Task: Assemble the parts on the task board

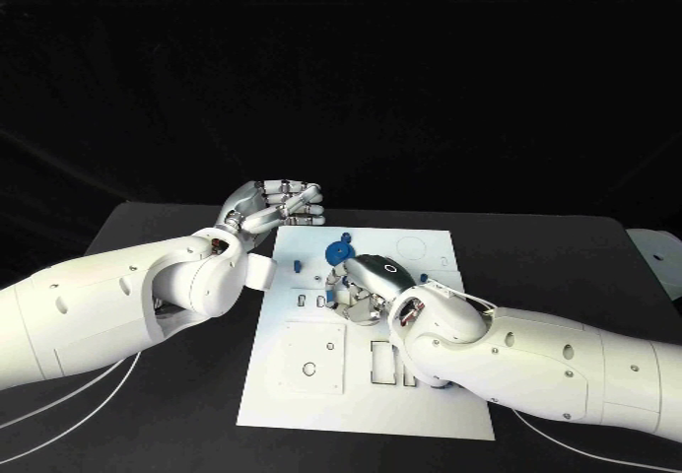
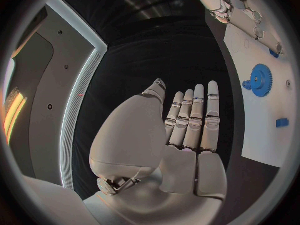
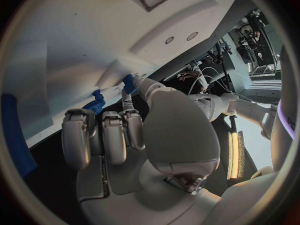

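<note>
Your task board (image 1: pixel 363 389) lies flat in the middle of the black table (image 1: pixel 569 246). A blue gear (image 1: pixel 338 252) stands on the board's far part, with a small blue peg (image 1: pixel 296 265) just beside it. Your right hand (image 1: pixel 367 286) rests over the board near the gear, pinching a small blue part (image 3: pixel 128 83) at its fingertips. Your left hand (image 1: pixel 270 206) hovers off the board's far left corner, fingers released and holding nothing.
</note>
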Controlling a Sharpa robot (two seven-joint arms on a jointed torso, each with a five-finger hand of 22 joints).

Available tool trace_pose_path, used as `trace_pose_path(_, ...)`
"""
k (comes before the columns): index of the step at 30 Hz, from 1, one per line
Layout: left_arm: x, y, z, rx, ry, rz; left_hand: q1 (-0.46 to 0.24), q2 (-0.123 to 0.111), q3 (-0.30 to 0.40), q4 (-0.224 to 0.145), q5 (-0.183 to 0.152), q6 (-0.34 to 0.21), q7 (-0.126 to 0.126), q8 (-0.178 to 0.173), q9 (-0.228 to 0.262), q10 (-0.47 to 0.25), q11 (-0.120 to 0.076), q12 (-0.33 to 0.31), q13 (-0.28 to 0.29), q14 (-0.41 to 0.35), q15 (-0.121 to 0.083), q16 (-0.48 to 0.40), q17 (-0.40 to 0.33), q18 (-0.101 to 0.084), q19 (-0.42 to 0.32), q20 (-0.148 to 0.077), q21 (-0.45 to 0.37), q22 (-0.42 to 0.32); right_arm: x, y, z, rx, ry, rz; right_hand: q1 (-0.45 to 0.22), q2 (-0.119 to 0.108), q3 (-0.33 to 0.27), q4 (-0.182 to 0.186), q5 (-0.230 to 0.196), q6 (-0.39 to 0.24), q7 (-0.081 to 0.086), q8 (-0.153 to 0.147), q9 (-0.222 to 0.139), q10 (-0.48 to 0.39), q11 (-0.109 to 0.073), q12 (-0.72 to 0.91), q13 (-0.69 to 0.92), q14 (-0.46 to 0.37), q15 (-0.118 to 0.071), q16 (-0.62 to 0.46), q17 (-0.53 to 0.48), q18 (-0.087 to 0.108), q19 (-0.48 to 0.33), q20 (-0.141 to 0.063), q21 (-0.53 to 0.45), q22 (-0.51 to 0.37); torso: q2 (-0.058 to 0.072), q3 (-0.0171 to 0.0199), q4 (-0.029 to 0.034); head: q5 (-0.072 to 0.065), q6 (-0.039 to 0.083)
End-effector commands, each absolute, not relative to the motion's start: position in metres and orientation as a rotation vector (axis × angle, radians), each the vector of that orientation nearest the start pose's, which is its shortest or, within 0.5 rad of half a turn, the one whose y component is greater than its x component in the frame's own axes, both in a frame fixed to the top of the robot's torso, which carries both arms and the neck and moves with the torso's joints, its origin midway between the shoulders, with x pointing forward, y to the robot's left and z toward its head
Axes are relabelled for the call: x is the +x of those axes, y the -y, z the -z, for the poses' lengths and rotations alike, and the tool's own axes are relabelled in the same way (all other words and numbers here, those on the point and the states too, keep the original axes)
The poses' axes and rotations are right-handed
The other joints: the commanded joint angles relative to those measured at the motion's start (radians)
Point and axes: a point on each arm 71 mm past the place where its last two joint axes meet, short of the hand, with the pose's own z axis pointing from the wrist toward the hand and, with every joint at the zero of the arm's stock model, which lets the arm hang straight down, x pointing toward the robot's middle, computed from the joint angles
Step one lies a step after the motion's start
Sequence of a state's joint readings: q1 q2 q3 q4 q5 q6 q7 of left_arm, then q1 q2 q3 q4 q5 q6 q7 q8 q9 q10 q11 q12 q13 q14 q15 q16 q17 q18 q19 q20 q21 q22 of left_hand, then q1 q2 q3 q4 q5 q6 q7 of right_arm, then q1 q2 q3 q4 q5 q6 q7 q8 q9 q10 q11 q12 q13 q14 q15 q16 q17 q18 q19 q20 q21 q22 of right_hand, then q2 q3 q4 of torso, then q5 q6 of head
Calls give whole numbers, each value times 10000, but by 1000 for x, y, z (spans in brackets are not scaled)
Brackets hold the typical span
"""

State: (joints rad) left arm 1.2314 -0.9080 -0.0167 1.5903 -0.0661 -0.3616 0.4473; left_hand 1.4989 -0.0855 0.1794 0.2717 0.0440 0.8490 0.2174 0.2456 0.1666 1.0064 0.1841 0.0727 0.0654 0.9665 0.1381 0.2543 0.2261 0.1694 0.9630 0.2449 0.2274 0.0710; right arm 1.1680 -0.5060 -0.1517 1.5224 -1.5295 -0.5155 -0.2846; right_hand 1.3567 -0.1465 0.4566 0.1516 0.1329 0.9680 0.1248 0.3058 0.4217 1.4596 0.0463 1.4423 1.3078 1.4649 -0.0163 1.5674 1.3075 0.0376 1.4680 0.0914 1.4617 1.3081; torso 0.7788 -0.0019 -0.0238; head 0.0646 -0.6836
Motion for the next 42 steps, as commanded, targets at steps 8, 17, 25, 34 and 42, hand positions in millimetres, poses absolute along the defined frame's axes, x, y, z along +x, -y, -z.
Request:
trace_pose_path(8, 485, -222, 143, -9817, -13102, 15669, 103, 3, -51, 6, 50, 48, 134, -44, -13, 71, -18, -47, -2, 64, 19, -56, 16, 146, 87, -6, -33, -15, 439, 40, 226, -2334, -16323, -7982, -121, -15, 5, 71, -64, 12, -33, 21, 146, -28, -37, -53, 1326, 1059, -71, 34, 2633, -58, 294, -72, -70, 1722, -1, -1, 0, 29, -46)
trace_pose_path(17, 485, -222, 143, -9820, -13100, 15660, 103, 3, -51, 6, 50, 48, 134, -44, -13, 71, -18, -47, -2, 64, 19, -56, 16, 146, 87, -6, -33, -15, 440, 42, 228, -2408, -16402, -7895, -146, -40, 6, 74, -71, -25, -24, 8, 140, -34, -30, -61, 1321, 1059, -68, 34, 2633, -60, 298, -70, -65, 1728, -5, 4, -10, 36, -63)
trace_pose_path(25, 485, -223, 143, -9825, -13101, 15652, 103, 3, -51, 6, 50, 48, 134, -44, -13, 71, -18, -47, -2, 64, 19, -56, 16, 146, 87, -6, -33, -15, 440, 43, 228, -2500, -16431, -7817, -217, -111, -11, 92, -94, -67, -4, -1, 134, -53, -14, -81, 1305, 1059, -55, 34, 2633, -55, 286, -64, -88, 1715, -3, -1, -5, 31, -70)
trace_pose_path(34, 485, -222, 143, -9831, -13114, 15651, 103, 3, -51, 6, 50, 48, 134, -44, -13, 71, -18, -47, -2, 64, 19, -56, 16, 146, 87, -6, -33, -15, 439, 41, 227, -2517, -16303, -7828, -332, -198, -41, 137, -103, -105, 17, -6, 126, -65, 7, -93, 1298, 1059, -38, 34, 2633, -54, 283, -52, -98, 1713, -1, -2, 3, 17, -74)
trace_pose_path(42, 485, -223, 143, -9835, -13117, 15645, 103, 3, -51, 6, 50, 48, 134, -44, -13, 71, -18, -47, -2, 64, 19, -56, 16, 146, 87, -6, -33, -15, 439, 42, 227, -2492, -16237, -7740, -521, -308, -97, 227, -153, -140, 35, -4, 116, -73, 26, -103, 1294, 1059, -19, 34, 2633, -51, 278, -34, -114, 1708, -3, -5, -6, 17, -74)
